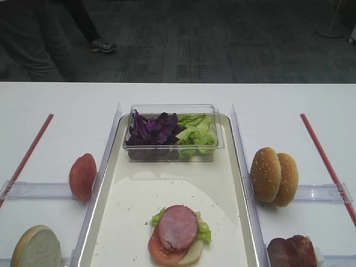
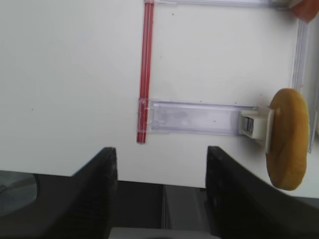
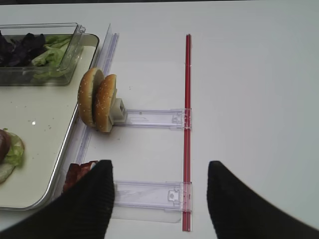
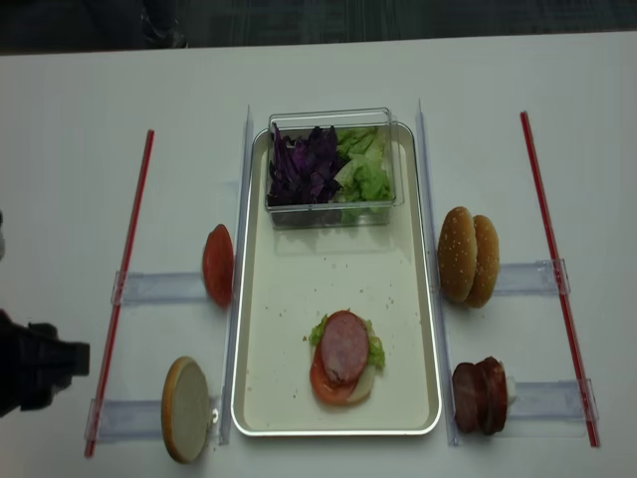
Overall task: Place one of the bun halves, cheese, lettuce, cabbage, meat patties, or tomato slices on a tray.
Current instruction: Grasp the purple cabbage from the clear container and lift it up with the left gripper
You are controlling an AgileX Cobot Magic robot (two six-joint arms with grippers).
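Fingers of the left gripper [image 2: 160, 199] stand wide apart over bare table at the near left edge, holding nothing; the right gripper [image 3: 158, 199] is likewise spread and empty near the right side. Just beyond the left one a pale-faced bun half [image 4: 186, 409] stands in its clear holder, with a tomato slice [image 4: 218, 265] further off. On the tray [image 4: 289, 299] a stack already lies at the near end: tomato, lettuce, and a pink meat round [image 4: 344, 347] on top. Cabbage [image 4: 305, 167] sits in the clear box [image 4: 331, 214] at the tray's far end. The arms seem to be between placements; the next move likely calls for reaching to one ingredient, perhaps the purple shreds, and closing gently.
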